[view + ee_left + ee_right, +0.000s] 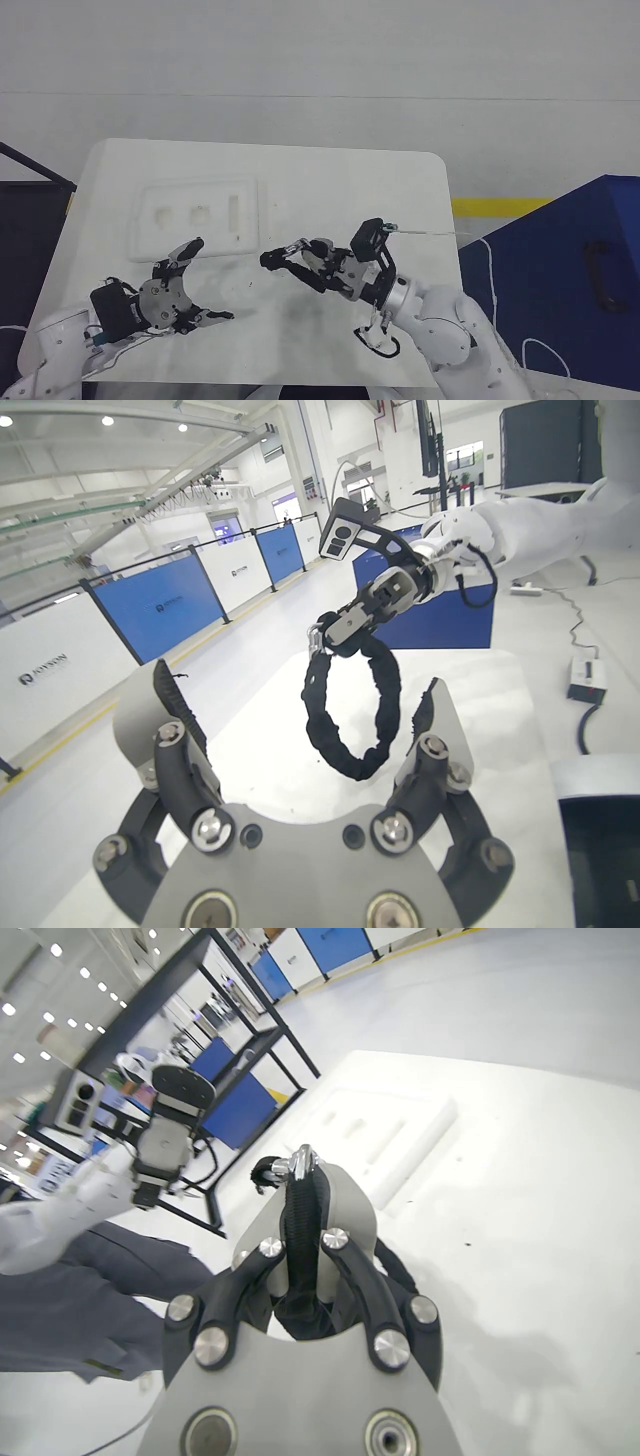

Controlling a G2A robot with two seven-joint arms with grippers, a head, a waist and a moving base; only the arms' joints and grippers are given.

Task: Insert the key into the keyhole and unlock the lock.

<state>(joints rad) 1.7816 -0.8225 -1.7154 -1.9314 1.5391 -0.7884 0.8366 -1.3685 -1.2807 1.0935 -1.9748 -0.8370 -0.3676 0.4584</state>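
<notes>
The lock (350,710) is a loop in a black fabric sleeve with a shiny metal end (314,640). My right gripper (345,630) is shut on it near that metal end and holds it above the white table (330,190), the loop hanging down. In the top view the right gripper (297,252) and the lock (272,259) are at the table's middle front. From the right wrist, the sleeve (300,1228) runs between the shut fingers, metal end (301,1162) poking out past the tips. My left gripper (205,282) stands open at the front left, facing the lock with nothing in it (300,695).
A white foam tray (200,215) with several recesses lies at the back left of the table. A blue box (560,260) stands off the right side. A small white power unit (587,677) with cables lies on the floor beyond the table edge.
</notes>
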